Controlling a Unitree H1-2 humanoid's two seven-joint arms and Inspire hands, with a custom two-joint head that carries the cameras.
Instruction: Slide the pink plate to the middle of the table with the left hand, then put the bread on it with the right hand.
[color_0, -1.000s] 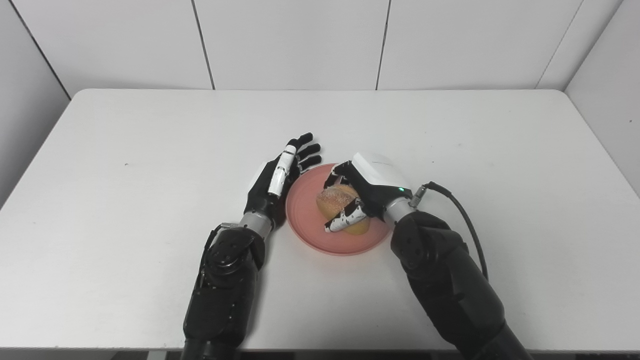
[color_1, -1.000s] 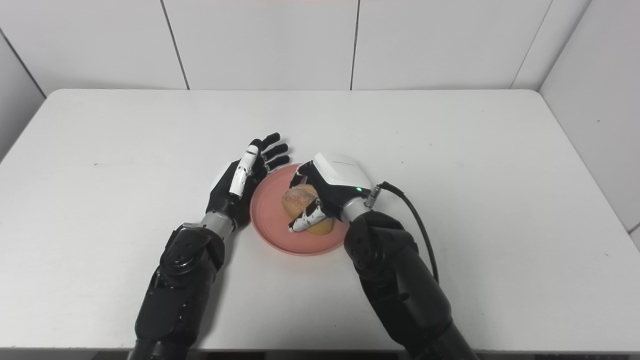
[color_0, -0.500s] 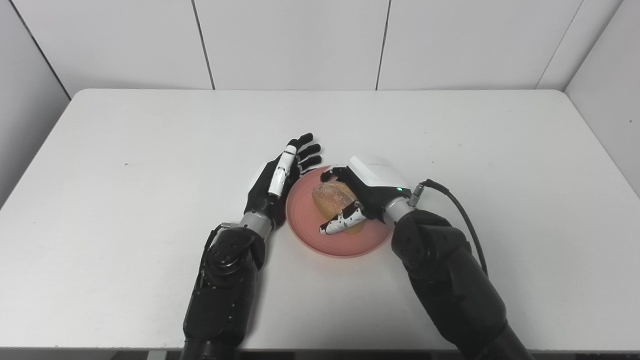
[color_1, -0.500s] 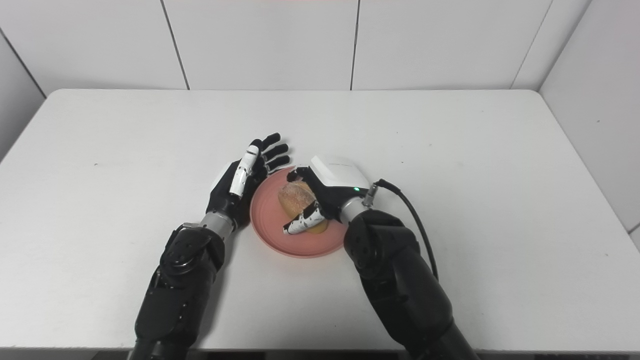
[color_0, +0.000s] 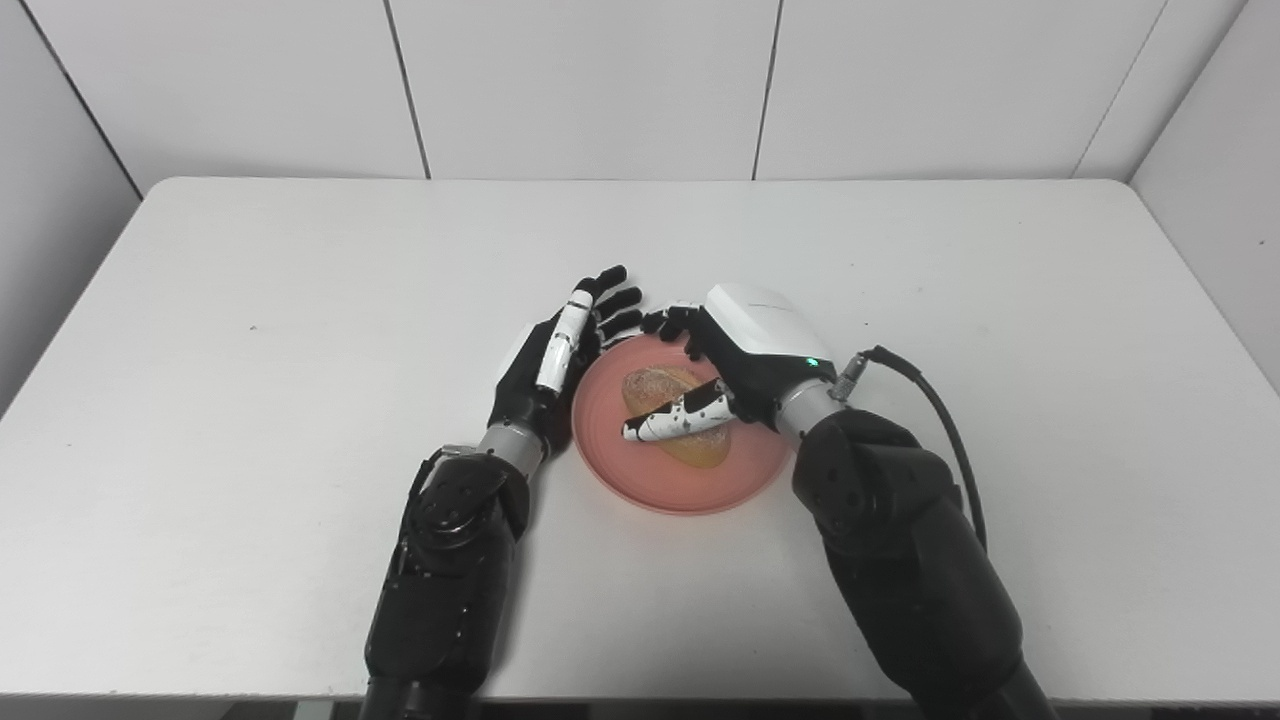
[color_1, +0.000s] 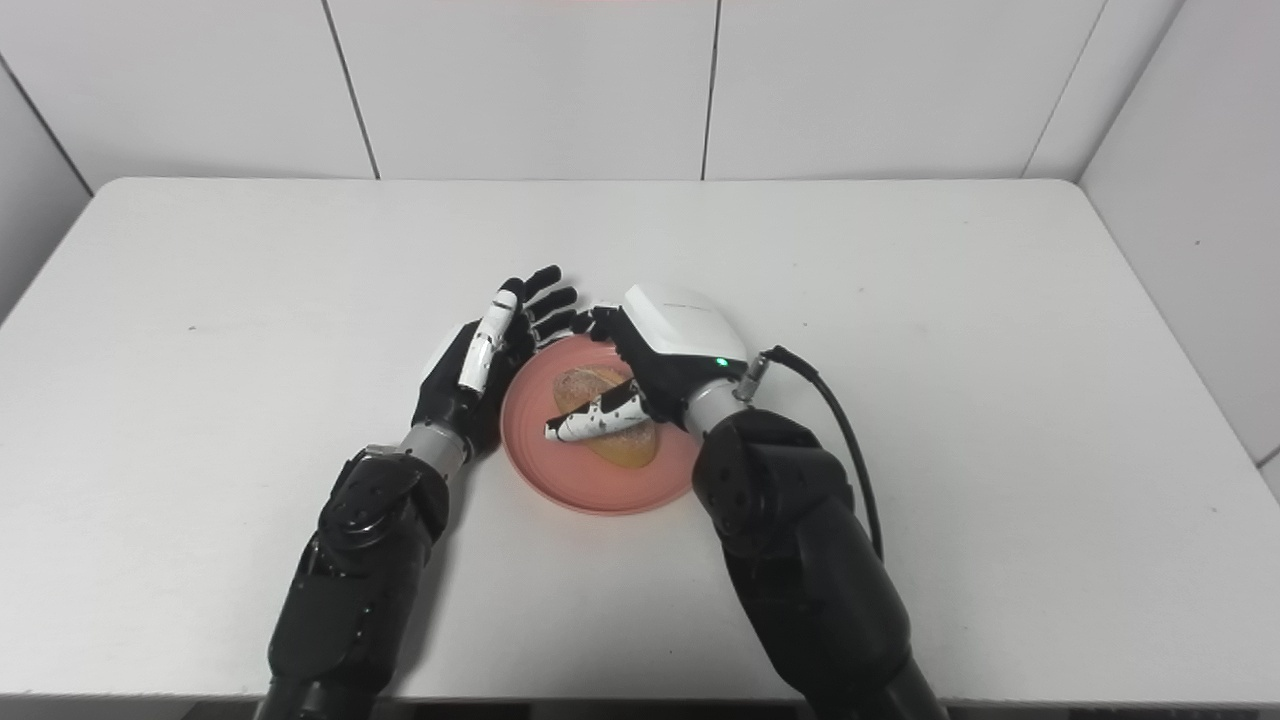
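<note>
bread (color_0: 672, 420): lying on pink plate, centre of frame, just below middle; thumb crossing over its top
pink plate (color_0: 640, 480): flat on table, mid-frame, looks about central already
right hand (color_0: 735, 365): over plate's upper right, fingers spread apart, not clamped on bread; thumb contact with crust unclear
left hand (color_0: 550, 365): edge-on against plate's left rim, fingers straight and apart, holding nothing
table (color_0: 250, 420): white, bare around plate
step in hand: release of bread, likely near done
doing it well: lift straight up, thumb clear of crust first, no sideways drag; left hand steady at rim so plate stays put
</note>
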